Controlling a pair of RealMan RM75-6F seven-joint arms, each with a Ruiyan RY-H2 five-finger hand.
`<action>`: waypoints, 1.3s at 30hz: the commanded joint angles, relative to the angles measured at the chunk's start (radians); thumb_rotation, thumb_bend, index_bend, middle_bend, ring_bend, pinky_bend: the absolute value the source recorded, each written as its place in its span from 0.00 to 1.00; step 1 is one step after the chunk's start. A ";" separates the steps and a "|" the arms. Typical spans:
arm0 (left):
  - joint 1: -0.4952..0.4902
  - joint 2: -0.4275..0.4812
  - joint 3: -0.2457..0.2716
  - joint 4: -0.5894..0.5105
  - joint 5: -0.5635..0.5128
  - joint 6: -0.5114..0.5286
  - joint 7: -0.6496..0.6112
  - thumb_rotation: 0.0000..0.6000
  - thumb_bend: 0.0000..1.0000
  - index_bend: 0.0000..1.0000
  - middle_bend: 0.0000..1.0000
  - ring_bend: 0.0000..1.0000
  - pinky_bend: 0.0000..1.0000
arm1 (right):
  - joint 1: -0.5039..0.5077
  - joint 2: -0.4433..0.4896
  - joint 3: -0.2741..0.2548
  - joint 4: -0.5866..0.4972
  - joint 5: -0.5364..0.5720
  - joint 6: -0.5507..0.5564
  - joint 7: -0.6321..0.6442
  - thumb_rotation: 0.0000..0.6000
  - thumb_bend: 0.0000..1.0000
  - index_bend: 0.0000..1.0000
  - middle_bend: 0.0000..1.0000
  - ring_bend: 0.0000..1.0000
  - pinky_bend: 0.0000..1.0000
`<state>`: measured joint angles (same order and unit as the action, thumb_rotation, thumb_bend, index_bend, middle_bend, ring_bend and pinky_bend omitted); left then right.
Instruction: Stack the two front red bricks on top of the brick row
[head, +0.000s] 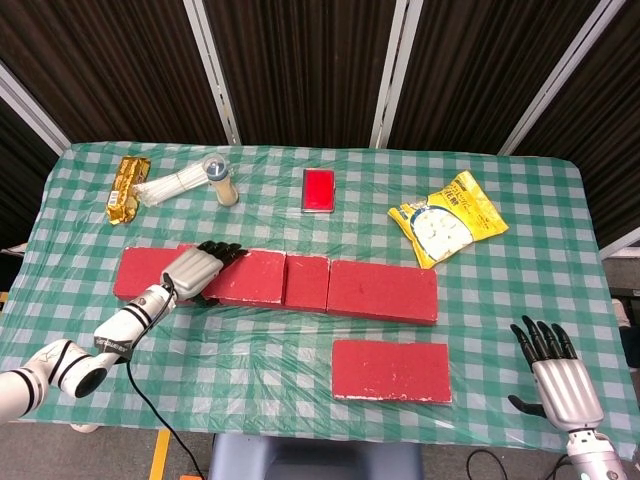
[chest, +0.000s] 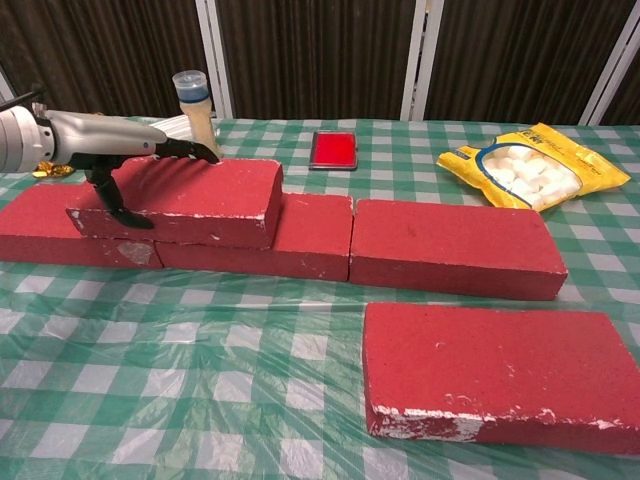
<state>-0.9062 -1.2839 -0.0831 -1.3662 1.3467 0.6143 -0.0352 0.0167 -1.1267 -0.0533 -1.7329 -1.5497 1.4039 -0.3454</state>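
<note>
Red rectangular brick (chest: 185, 200) lies atop the left of the red brick row (chest: 300, 240), left hand (head: 195, 268) fingers clamped on it; square it before letting go; right hand (head: 558, 372) fingers apart, idle.

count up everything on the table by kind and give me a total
Red bricks: 5 (three in the row, one stacked, one in front)
Yellow snack bags: 1
Gold wrapped snacks: 1
Bottles: 1
Straw bundles: 1
Small red boxes: 1
Total: 10
</note>
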 joint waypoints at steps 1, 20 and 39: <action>-0.001 -0.001 -0.001 0.001 -0.004 -0.002 -0.003 1.00 0.54 0.38 0.90 0.83 0.87 | 0.000 0.001 -0.001 0.000 0.000 -0.001 0.001 0.93 0.18 0.00 0.00 0.00 0.00; -0.003 -0.008 0.009 0.027 -0.002 -0.002 -0.030 1.00 0.49 0.18 0.82 0.75 0.78 | 0.002 -0.001 0.000 0.000 0.006 -0.001 -0.003 0.93 0.18 0.00 0.00 0.00 0.00; 0.003 0.006 0.018 -0.014 -0.055 0.001 0.050 1.00 0.39 0.00 0.20 0.15 0.44 | 0.002 0.001 -0.003 -0.003 0.007 0.001 -0.004 0.93 0.18 0.00 0.00 0.00 0.00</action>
<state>-0.9037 -1.2787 -0.0657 -1.3800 1.2921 0.6155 0.0148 0.0187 -1.1262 -0.0560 -1.7356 -1.5424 1.4046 -0.3499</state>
